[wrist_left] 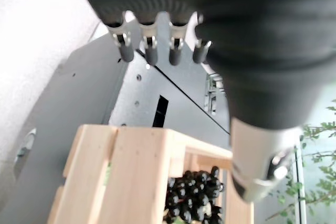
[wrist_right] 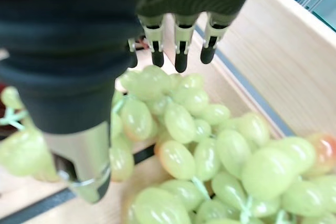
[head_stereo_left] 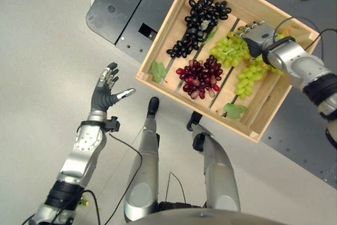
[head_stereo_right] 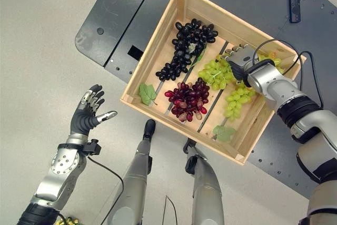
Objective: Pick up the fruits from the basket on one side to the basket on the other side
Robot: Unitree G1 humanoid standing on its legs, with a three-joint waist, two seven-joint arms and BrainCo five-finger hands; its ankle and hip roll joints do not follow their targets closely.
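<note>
Inside wooden crate (head_stereo_right: 179,9), four grape bunches (perhaps five), right hand (head_stereo_right: 239,59) fingers apart above green grapes (head_stereo_right: 216,72), left hand (head_stereo_right: 87,111) spread.

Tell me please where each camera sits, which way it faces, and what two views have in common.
Left eye view: on the head, looking down at the wooden crate; left hand open over the floor.
Right eye view: beside it, same scene; right hand over the green grapes.
Left wrist view: along the left hand toward the crate.
Right wrist view: along the right hand, close over green grapes.
Left wrist and eye views share the black grapes.
</note>
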